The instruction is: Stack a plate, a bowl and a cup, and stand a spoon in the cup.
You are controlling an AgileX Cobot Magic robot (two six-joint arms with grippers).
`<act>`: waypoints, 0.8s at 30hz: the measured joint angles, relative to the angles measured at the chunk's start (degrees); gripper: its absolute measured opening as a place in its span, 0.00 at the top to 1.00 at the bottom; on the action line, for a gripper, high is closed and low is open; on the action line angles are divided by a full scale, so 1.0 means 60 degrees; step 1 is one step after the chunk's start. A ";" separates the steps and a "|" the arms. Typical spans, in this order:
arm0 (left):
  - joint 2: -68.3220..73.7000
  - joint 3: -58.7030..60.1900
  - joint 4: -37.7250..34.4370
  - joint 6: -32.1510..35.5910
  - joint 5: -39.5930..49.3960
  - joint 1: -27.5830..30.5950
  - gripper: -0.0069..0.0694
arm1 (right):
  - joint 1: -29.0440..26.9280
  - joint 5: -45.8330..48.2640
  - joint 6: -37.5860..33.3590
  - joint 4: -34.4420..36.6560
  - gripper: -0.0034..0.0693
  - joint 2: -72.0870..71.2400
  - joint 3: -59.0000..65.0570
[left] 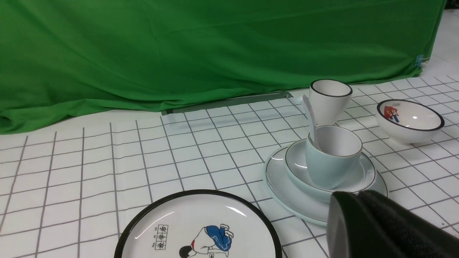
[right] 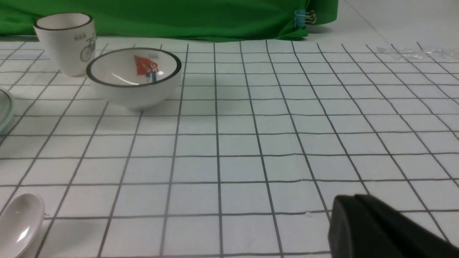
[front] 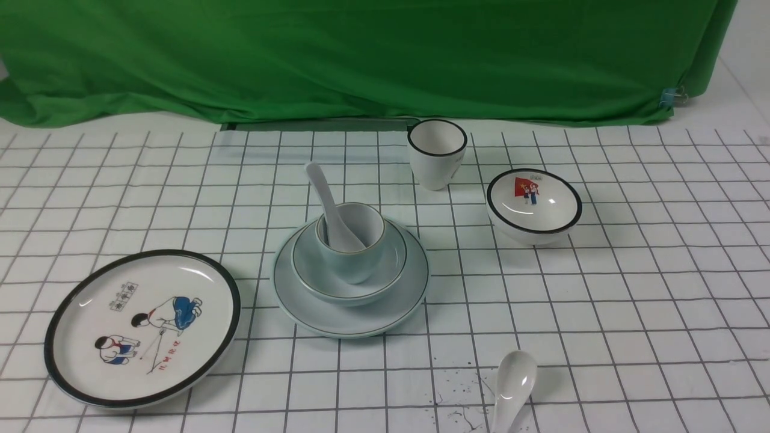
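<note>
At the table's middle the pale blue-green plate (front: 355, 320) lies flat with the grey-blue bowl (front: 311, 272) on it. The handleless cup (front: 355, 264) stands upright in the bowl. The white spoon (front: 328, 201) stands in the cup, scoop down, its handle leaning back and left. The left wrist view shows the same stack: plate (left: 287, 193), bowl (left: 297, 161), cup (left: 328, 168), spoon (left: 309, 114). My left gripper (left: 358, 195) is shut and empty, held high and well back from the plate. My right gripper (right: 353, 199) is shut and empty over bare cloth. Neither arm shows in the front view.
A black-rimmed plate with cartoon children (front: 142, 328) lies front left. Behind the stack to the right stands a white black-rimmed cup (front: 437, 153), and right of it a small bowl with a red picture (front: 533, 204). Another white spoon (front: 512, 385) lies at the front edge. A green cloth (front: 361, 54) hangs behind.
</note>
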 joint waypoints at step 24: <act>0.0000 0.0000 0.0000 0.0000 0.0000 0.0000 0.95 | 0.0000 0.0007 0.0037 0.0000 0.89 0.0000 0.0000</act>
